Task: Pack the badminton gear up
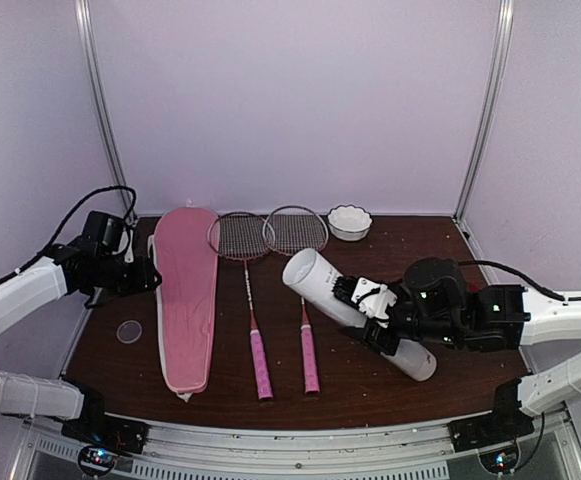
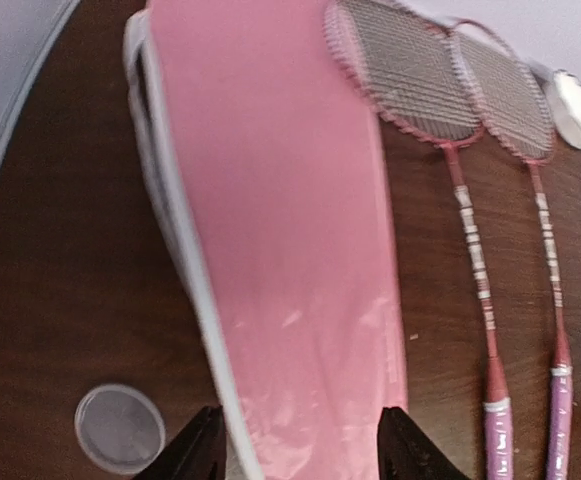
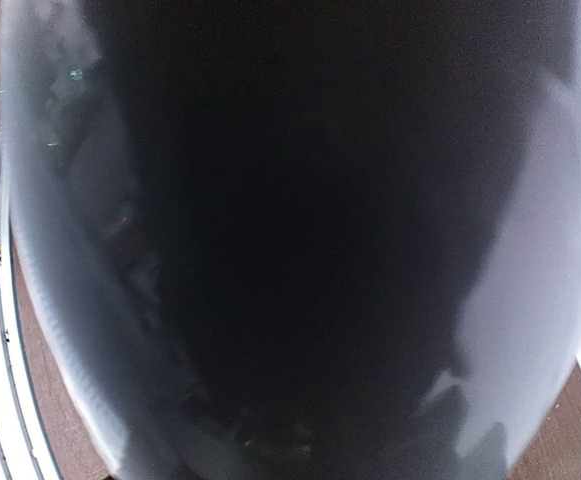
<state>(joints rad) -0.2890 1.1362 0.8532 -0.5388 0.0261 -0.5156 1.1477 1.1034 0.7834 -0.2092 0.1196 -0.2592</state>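
White tube (image 1: 315, 280) pinched in your right claw (image 1: 360, 312); hold steady. Left claw (image 2: 300, 455) spread (by pink cover (image 2: 280, 200)): take its rim squarely.

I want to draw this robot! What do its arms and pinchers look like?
The left arm and right arm have smooth white tube-shaped sections that end in chunky black wrists. A thin black cable trails from each. The left gripper and right gripper have two short black fingers each.
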